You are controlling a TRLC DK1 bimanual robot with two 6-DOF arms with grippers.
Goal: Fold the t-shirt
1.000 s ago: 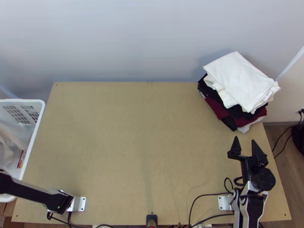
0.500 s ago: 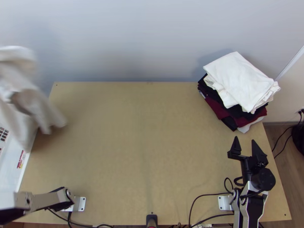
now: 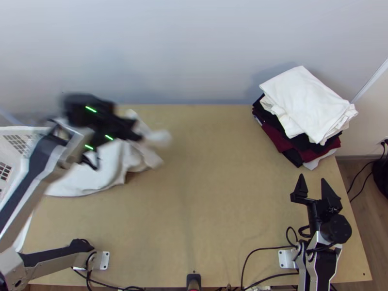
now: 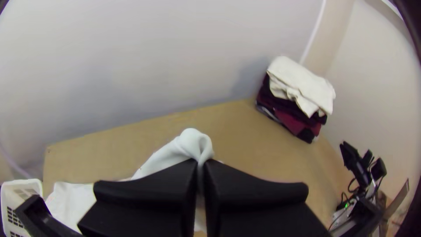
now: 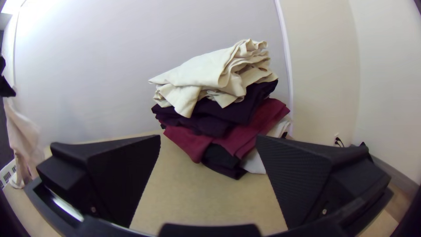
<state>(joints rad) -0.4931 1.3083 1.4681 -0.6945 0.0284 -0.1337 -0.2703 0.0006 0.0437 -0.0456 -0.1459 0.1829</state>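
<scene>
In the top view my left gripper [image 3: 138, 136] is above the table's left back part, blurred, with a white t-shirt [image 3: 99, 172] hanging bunched below it and trailing toward the basket. The left wrist view shows my left gripper [image 4: 200, 164] shut on a pinched bit of the white t-shirt [image 4: 164, 156], a small tuft standing above the fingertips. My right gripper [image 3: 313, 182] stands open over the table's right part, nothing between its fingers. In the right wrist view my right gripper [image 5: 208, 140] has its fingers wide apart, in front of the clothes pile.
A pile of folded clothes [image 3: 305, 104], white on top with black and dark red below, lies at the table's back right corner. A white plastic basket [image 3: 19, 140] stands by the left edge. Bare wood [image 3: 208, 194] spans the table's middle.
The left arm has swung from the basket side to the right over the table, bringing the white t-shirt along. Part of the t-shirt now lies on the table's left side. My right arm has kept still.
</scene>
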